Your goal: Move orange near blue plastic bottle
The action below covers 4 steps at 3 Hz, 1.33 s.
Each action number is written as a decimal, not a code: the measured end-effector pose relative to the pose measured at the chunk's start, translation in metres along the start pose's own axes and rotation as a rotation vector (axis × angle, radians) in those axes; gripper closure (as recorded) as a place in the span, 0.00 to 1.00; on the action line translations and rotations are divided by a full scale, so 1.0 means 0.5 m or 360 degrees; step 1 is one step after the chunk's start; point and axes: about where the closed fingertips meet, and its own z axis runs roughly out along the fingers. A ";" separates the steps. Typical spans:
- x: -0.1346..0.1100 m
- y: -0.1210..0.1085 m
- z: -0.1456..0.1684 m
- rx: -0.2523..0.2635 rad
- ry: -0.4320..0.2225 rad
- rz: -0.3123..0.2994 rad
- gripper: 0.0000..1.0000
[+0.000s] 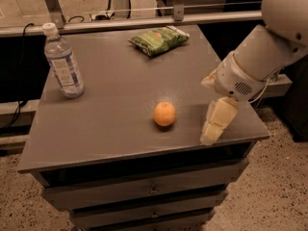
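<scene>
The orange (164,114) sits on the grey tabletop (120,85), a little right of the middle and towards the front. The blue plastic bottle (63,61) stands upright near the table's back left corner, with a white cap and a pale label. My gripper (216,121) hangs at the end of the white arm over the front right part of the table, to the right of the orange and apart from it. It holds nothing that I can see.
A green crinkly snack bag (159,39) lies at the back of the table, right of centre. The table is a drawer cabinet with its front edge close below the gripper. A metal rail runs behind the table. Speckled floor lies around it.
</scene>
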 end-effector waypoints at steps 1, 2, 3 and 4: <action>-0.034 0.005 0.067 -0.0076 -0.0110 0.0008 0.00; -0.079 -0.002 0.102 -0.0086 -0.0208 0.0006 0.00; -0.111 -0.012 0.111 -0.0069 -0.0274 0.0003 0.00; -0.119 -0.011 0.126 -0.0072 -0.0304 0.0025 0.18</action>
